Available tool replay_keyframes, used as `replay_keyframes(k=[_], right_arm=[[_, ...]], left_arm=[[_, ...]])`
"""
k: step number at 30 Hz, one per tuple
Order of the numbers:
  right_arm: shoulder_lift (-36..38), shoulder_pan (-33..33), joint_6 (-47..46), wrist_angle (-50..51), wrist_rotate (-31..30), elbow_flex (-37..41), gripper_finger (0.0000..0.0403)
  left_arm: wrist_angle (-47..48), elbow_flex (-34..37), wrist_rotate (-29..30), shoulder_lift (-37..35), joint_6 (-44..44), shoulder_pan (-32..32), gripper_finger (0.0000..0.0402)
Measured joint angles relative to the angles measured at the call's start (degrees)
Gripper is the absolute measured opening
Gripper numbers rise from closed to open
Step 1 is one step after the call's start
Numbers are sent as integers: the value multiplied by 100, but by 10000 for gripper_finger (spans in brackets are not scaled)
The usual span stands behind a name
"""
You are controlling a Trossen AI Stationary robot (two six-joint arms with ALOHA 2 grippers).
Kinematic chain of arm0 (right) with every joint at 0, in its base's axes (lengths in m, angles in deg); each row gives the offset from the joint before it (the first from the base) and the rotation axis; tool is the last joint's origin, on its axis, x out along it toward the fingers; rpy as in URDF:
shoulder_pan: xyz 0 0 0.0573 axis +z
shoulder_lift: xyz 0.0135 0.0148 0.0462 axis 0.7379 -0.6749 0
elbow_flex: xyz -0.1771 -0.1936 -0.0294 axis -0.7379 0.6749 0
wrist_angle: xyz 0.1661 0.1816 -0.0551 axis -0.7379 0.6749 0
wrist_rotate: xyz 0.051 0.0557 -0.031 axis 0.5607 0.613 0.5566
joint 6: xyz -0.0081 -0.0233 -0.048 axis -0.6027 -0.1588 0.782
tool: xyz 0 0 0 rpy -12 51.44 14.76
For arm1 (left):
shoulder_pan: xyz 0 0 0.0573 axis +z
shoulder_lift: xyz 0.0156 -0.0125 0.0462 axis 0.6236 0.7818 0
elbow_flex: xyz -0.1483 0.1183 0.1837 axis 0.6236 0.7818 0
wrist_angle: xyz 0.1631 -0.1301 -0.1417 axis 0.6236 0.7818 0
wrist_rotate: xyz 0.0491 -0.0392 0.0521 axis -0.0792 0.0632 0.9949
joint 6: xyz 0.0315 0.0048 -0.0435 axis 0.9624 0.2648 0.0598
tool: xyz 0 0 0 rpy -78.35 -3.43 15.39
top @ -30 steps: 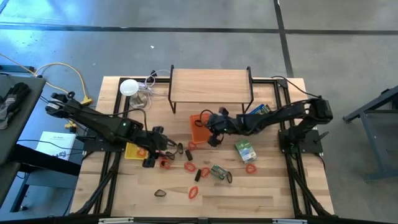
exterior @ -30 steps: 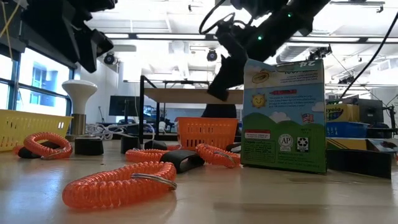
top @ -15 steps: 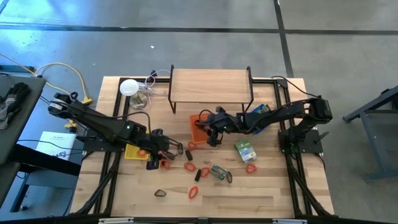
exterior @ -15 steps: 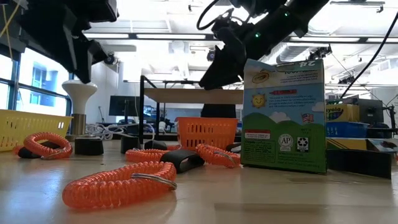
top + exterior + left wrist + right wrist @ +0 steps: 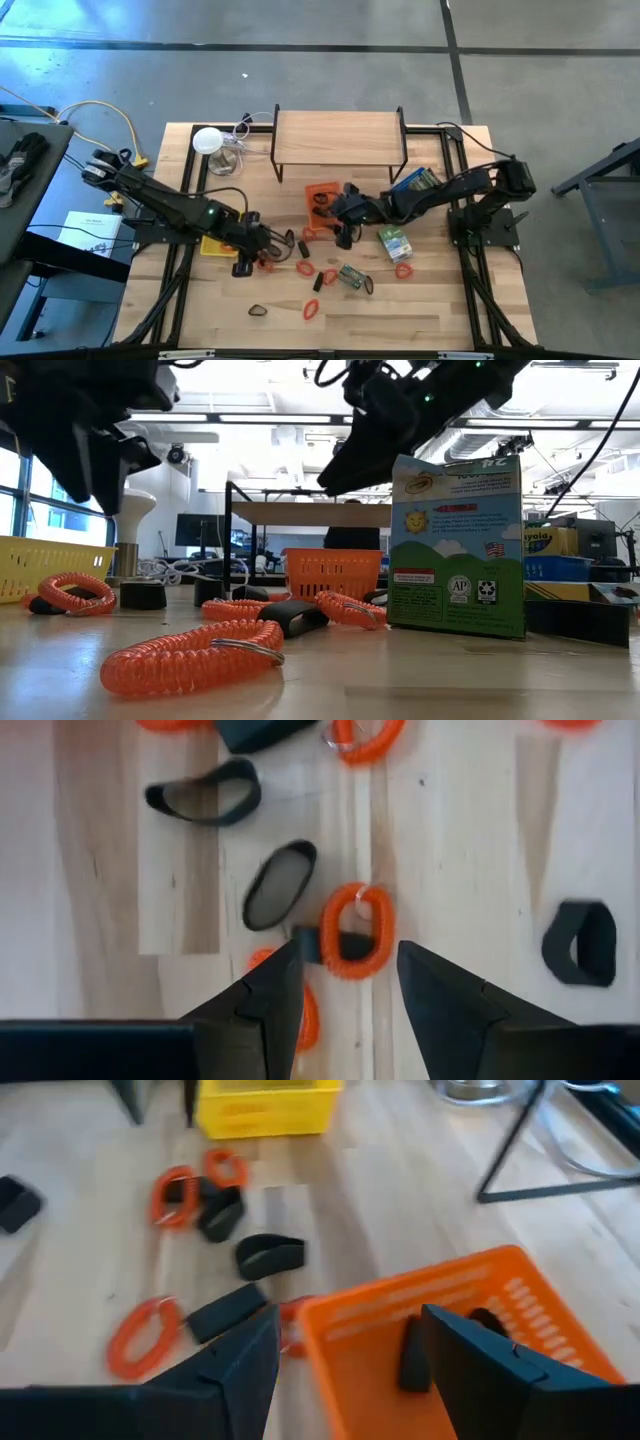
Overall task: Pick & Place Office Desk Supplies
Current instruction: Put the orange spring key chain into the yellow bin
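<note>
your right gripper (image 5: 343, 214) has just let go: a second ago its fingers were shut above the orange tray (image 5: 321, 203), now they stand apart with nothing between them, and a black clip-like piece (image 5: 412, 1352) lies inside that tray in the right wrist view. that reads as one item dropped off, so the right arm is free for another pick. it has also slid a little toward the near rim of the tray since then.

your left gripper (image 5: 262, 240) hangs low over the scatter just beside the yellow tray (image 5: 214, 244), fingers parted and empty, with a red-orange looped piece (image 5: 352, 928) lined up between them in the left wrist view, a small black piece touching its side. the arm has crept a touch forward over the last second; i'd judge it is setting up a grasp, not yet closed.

the rest of the supplies lie loose on the table (image 5: 420, 310) between the two arms: more orange loops, black clips, and a green-and-silver packet (image 5: 351, 277) nearer the front edge.

room to move: the wooden shelf (image 5: 338, 138) stands behind the orange tray, so lift before you pull back. the crayon box (image 5: 396, 243) sits near your right arm's path. the front of the table is the more open side, and the two grippers are near each other, so mind the middle.
</note>
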Motion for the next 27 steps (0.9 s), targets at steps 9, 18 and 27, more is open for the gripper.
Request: replay_keyframes(k=[9, 18, 27], right_arm=[[0, 502, 29, -8, -10, 2, 229], [0, 566, 55, 2, -48, 2, 229], [-1, 542, 13, 43, -50, 4, 229]], left_arm=[[50, 17, 543, 815, 286, -229, 155], [-162, 15, 258, 1391, 245, -271, 155], [-227, 15, 165, 1369, 128, -250, 155]])
